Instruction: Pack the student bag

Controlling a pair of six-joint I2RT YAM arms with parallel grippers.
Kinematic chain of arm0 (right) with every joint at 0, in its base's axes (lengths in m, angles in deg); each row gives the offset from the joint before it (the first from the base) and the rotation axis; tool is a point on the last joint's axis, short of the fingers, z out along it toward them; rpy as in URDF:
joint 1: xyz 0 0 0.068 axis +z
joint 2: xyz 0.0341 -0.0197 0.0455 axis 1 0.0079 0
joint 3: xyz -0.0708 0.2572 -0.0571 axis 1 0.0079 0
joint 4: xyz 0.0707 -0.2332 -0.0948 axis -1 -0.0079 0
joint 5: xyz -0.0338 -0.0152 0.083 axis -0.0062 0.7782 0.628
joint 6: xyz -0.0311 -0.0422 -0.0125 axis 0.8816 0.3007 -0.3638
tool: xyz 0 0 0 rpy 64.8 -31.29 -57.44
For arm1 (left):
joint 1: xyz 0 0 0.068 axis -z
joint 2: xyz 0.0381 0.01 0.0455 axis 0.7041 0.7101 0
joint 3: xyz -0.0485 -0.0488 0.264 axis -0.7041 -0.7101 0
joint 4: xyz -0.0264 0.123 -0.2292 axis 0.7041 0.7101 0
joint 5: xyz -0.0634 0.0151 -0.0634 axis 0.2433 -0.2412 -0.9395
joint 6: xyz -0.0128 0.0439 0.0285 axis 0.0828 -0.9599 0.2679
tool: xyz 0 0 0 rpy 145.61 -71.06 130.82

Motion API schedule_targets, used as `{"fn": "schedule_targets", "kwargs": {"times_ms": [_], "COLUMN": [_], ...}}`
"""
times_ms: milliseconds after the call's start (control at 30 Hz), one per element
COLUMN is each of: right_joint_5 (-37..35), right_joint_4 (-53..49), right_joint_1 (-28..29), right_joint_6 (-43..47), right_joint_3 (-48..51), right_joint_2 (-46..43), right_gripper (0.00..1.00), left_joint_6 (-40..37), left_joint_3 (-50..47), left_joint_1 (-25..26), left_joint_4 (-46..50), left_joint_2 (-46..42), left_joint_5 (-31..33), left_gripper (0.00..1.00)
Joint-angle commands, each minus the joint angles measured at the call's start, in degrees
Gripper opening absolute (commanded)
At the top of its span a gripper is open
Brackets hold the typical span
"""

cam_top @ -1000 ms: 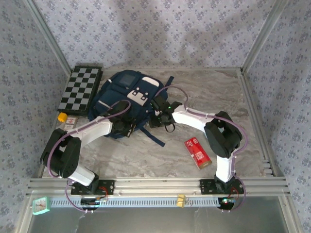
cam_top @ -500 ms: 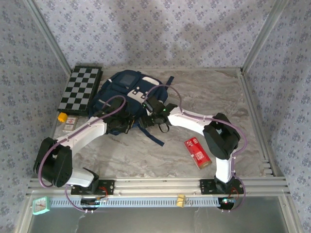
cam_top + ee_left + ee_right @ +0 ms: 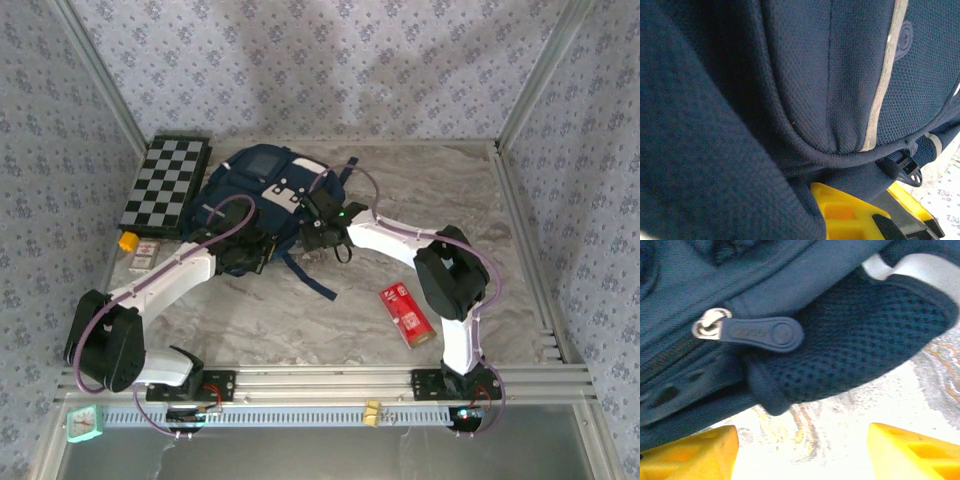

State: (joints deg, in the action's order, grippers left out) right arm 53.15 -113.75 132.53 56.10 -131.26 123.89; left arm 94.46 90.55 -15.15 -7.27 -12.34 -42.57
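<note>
Zipper work is looking like the step in hand. The student bag (image 3: pixel 250 190) is lying flat at the upper left of the overhead frame on the marble table (image 3: pixel 300 320), beside the checkerboard (image 3: pixel 165 182), and both arms are reaching into its lower edge. The right gripper (image 3: pixel 320 228) is sitting at the bag's right side. In its wrist view its yellow fingers (image 3: pixel 695 452) are standing spread wide with bare table between them, just below the zipper pull (image 3: pixel 757 332) at left centre and a padded mesh strap (image 3: pixel 865 330) at right. It is probably lining up on that pull to open a compartment. The left gripper (image 3: pixel 245 257) is pressing against the bag's lower left, likely pinning the cloth so the zip runs without dragging the bag. Folds are draping over its yellow fingers (image 3: pixel 845 212), so I cannot tell whether they are parted or pinching fabric. The red packet (image 3: pixel 405 313) is waiting at lower right, well apart from the bag.
</note>
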Motion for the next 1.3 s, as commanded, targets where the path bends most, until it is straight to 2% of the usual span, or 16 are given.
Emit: {"fn": "schedule_targets", "kwargs": {"times_ms": [0,133,267,367,433,567,733,833,967,1067,1167,1267], "right_joint_5": [-2.48,-0.58,6.44,8.38,11.65,20.36,24.61,26.9,27.25,26.24,26.21,25.48], "right_joint_4": [-2.27,-0.33,2.48,4.82,6.05,14.93,23.2,28.97,30.89,33.89,35.25,34.79], "right_joint_1": [-1.88,0.8,1.63,1.59,1.03,0.63,-0.31,-1.55,-2.2,-2.45,-2.46,-2.46], "right_joint_6": [-0.5,3.85,7.09,8.99,10.96,13.97,16.11,15.87,16.15,15.88,15.34,14.78], "right_joint_3": [-2.05,0.21,3.07,5.32,5.84,9.92,12.22,14.0,12.45,12.93,13.49,13.84], "right_joint_2": [-0.23,-2.76,-4.91,-5.41,-4.71,-4.37,-3.17,-2.51,-0.42,-0.12,-0.77,-1.81], "right_gripper": [0.7,0.71,0.72,0.72,0.68,0.6,0.54,0.53,0.5,0.42,0.25,0.16], "left_joint_6": [-1.24,-1.38,-1.27,-1.6,-1.76,-2.05,-2.28,-2.49,-2.29,-2.44,-2.49,-2.63], "left_joint_3": [2.29,2.35,2.7,3.39,3.77,4.74,5.38,5.8,5.87,5.96,5.99,5.91], "left_joint_1": [-0.34,-0.43,-0.47,-0.45,-0.45,-0.43,-0.48,-0.38,-0.35,-0.48,-0.45,-0.43], "left_joint_4": [-1.04,-1.55,-2.02,-1.78,-1.67,-1.4,-0.71,-0.24,-0.36,-0.15,-0.04,0.14], "left_joint_2": [-2.35,-1.9,-1.62,-1.62,-1.49,-1.63,-2.39,-2.59,-2.76,-2.79,-2.77,-2.76], "left_joint_5": [-0.83,-1.48,-1.9,-1.98,-2.21,-2.75,-2.59,-2.7,-2.73,-2.68,-2.66,-2.41], "left_gripper": [0.0,0.0,0.0,0.0,0.0,0.0,0.0,0.0,0.0,0.0,0.0,0.0]}}
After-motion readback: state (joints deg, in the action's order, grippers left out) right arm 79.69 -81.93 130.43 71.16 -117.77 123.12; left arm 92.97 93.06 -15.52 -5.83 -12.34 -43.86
